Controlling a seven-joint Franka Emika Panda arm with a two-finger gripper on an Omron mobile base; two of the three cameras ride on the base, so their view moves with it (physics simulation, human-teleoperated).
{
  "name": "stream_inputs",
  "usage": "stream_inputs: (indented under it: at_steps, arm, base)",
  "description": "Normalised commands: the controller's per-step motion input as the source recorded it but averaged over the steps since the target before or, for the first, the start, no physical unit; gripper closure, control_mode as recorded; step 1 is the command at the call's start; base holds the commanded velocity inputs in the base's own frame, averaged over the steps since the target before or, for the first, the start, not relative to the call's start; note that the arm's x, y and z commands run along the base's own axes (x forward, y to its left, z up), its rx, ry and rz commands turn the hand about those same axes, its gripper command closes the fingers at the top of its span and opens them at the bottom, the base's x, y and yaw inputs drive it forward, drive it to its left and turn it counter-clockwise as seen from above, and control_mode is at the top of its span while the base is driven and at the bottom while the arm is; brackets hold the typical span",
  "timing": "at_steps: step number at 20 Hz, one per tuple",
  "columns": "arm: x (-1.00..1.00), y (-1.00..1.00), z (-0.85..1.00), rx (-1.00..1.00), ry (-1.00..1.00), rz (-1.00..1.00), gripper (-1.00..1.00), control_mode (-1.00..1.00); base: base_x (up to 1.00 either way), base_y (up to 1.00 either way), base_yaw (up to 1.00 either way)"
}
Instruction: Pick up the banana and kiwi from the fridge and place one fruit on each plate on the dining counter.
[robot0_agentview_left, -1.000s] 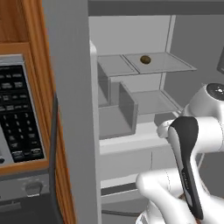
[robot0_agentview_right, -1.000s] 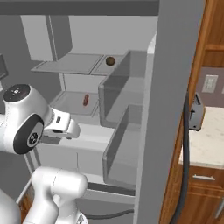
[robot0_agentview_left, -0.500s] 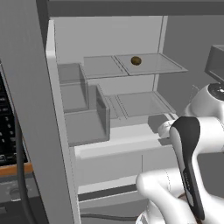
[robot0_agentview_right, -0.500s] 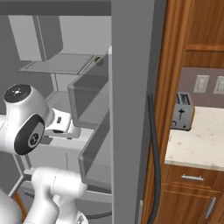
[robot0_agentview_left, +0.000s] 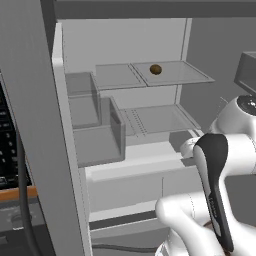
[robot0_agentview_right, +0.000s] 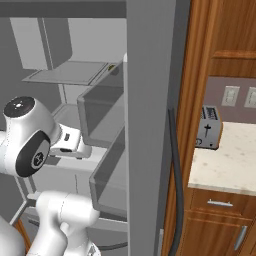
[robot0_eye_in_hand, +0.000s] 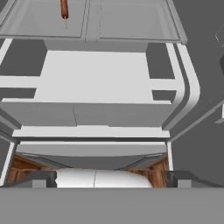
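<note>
Gripper fingers hidden behind the arm in both base views and not made out in hand view; cannot tell whether open or holding anything. Views shifted right since half a second ago, a camera move; toaster now nearer centre. Kiwi, small brown oval, on upper translucent shelf of fridge. Thin reddish stick-like item on shelf at hand view top, identity unclear.
</note>
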Motion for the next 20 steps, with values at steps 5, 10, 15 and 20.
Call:
stream_inputs:
  at_steps: [5, 10, 15, 20]
  arm:
    - [0.0, 0.0, 0.0, 0.0, 0.0, 0.0, -1.0, 1.0]
    - [0.0, 0.0, 0.0, 0.0, 0.0, 0.0, -1.0, 1.0]
    - [0.01, 0.25, 0.18, 0.0, -0.29, 0.0, -1.0, -1.0]
    - [0.03, 0.17, 0.63, -0.02, -0.35, 0.0, -1.0, -1.0]
  base:
    - [0.0, 0.0, 0.0]
    - [0.04, 0.11, 0.0]
    - [0.0, 0.0, 0.0]
    - [0.0, 0.0, 0.0]
